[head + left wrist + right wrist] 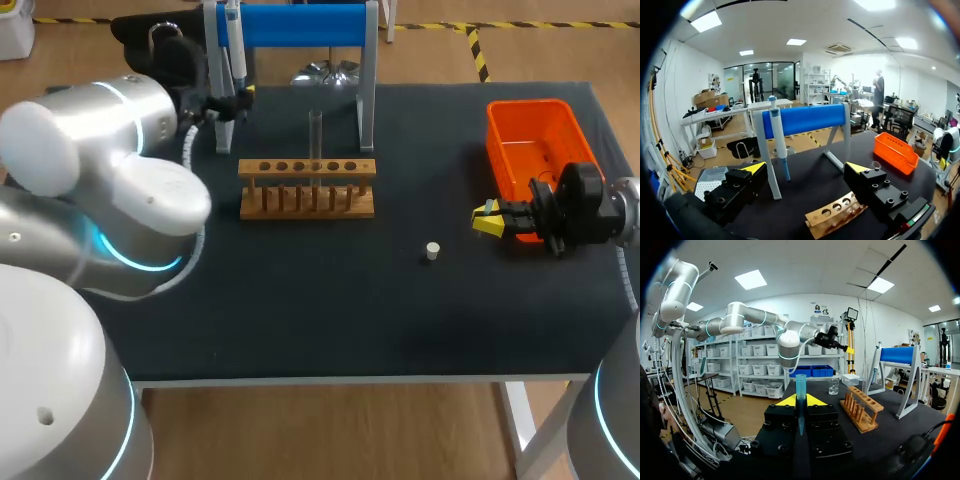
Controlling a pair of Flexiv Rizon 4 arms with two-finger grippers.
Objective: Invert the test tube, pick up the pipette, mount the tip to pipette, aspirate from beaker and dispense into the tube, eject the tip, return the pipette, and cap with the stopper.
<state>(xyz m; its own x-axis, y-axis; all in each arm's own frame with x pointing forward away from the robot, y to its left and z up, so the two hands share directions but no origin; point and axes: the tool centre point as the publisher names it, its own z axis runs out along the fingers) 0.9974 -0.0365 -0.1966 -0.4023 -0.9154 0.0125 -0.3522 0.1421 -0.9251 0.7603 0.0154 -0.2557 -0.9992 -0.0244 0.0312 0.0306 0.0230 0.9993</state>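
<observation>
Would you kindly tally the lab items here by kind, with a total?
Pipette: 1
Pipette tip: 1
Test tube: 1
Beaker: 1
Stopper: 1
Wooden rack: 1
Orange bin: 1
Blue stand: 1
Tip box: 1
Total: 9

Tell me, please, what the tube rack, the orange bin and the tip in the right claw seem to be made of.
Tube rack: apparently wood, matte warm brown, with drilled holes and pegs.
Orange bin: probably moulded plastic, uniform bright colour, smooth rounded rim.
Tip in the right claw: likely plastic, pale blue and seemingly translucent.
</observation>
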